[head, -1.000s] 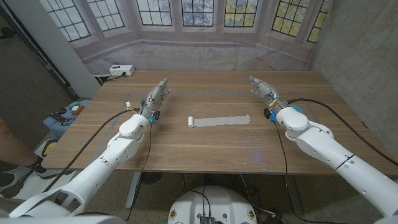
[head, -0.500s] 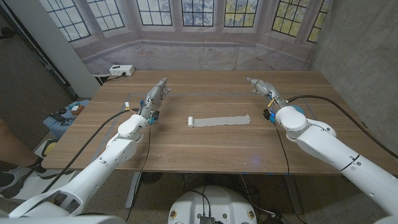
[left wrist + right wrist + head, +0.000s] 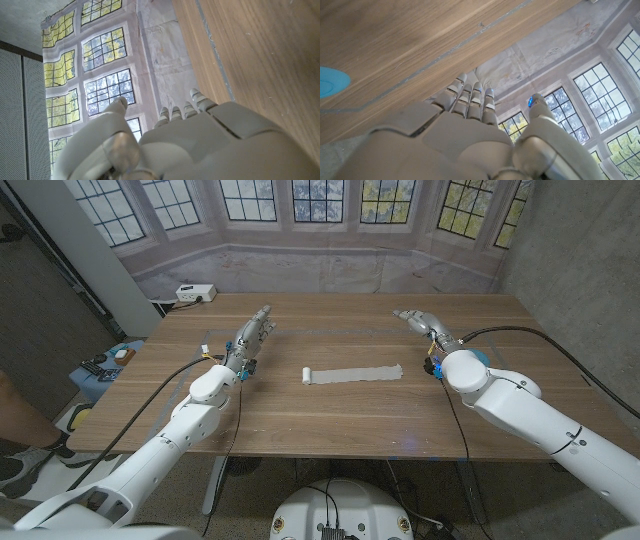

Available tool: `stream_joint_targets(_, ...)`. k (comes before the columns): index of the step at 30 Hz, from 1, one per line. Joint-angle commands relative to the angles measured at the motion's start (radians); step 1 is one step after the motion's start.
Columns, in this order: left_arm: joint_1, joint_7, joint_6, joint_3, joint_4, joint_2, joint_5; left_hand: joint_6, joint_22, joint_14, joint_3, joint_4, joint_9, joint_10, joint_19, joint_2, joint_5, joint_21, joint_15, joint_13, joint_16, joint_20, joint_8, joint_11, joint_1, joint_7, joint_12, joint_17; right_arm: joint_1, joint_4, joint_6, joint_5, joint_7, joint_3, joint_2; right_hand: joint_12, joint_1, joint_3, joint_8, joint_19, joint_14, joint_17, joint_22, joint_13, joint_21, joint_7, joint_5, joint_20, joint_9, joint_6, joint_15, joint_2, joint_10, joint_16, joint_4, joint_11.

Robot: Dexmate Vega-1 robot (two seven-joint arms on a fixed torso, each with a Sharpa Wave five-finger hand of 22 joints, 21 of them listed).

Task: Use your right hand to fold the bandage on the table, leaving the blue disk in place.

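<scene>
1. A grey bandage [image 3: 352,374] lies unrolled in a strip across the middle of the wooden surface [image 3: 330,420], its left end rolled into a small coil, well apart from both hands.
2. The right hand [image 3: 419,322] hovers near the surface's far right, fingers slightly bent, close together and gripping nothing; the strip's right end lies nearer the robot than the hand.
3. The left hand [image 3: 252,332] is stretched out on the far left of the surface, fingers extended and empty.
4. The right wrist view alone shows the blue disk [image 3: 331,81] in clear sight, lying on the wood beside the right hand [image 3: 470,135]; in the head view it is a sliver of blue behind the right forearm.
5. The left wrist view shows the left hand [image 3: 190,145] over bare boards.
6. A backdrop printed with paned windows [image 3: 320,200] hangs behind the surface; a white power strip [image 3: 195,293] sits by its far left corner.
</scene>
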Motion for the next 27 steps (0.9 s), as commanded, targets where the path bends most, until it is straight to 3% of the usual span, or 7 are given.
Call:
stream_joint_targets(1,0.004,-0.008,-0.002,0.002,-0.001,0.000,-0.003,0.000,0.005,-0.006,0.005,-0.006,0.004,0.000,0.000,-0.008,0.003,-0.003,0.004,0.006,-0.003,0.000,-0.001,-0.002,0.006,-0.007,-0.002,0.002,0.032,-0.065,-0.147,-0.068,-0.007,-0.050,-0.017,0.006,0.016,0.006,0.011,0.015,0.018,0.004,0.003,0.005,0.007,0.000,-0.004,0.003,0.003,0.017,0.000,-0.003,0.017,0.006,-0.006,-0.001)
stream_joint_targets(13,0.012,-0.006,0.000,0.002,-0.014,0.005,-0.002,0.001,0.005,-0.006,0.007,-0.013,0.004,-0.001,0.000,-0.009,0.003,-0.003,0.004,0.006,-0.003,0.000,-0.001,-0.004,0.009,-0.009,-0.002,0.002,0.057,-0.108,-0.264,-0.128,-0.005,-0.102,-0.026,0.023,0.050,0.007,0.018,0.038,0.071,0.005,0.003,0.008,0.009,0.005,-0.006,0.007,0.004,0.072,-0.003,-0.015,0.093,0.016,-0.005,-0.007)
stream_joint_targets(27,0.018,-0.011,0.003,0.002,-0.020,0.007,-0.008,0.003,0.005,-0.007,0.010,-0.021,0.003,-0.001,-0.001,-0.009,0.003,-0.003,0.007,0.006,-0.003,0.001,-0.001,-0.002,0.013,-0.011,-0.003,0.002,0.158,-0.139,-0.445,-0.238,0.029,-0.240,-0.029,0.030,0.082,0.009,0.025,0.064,0.121,0.006,0.003,0.010,0.012,0.008,-0.005,0.005,0.004,0.127,-0.010,-0.023,0.144,0.023,-0.005,-0.007)
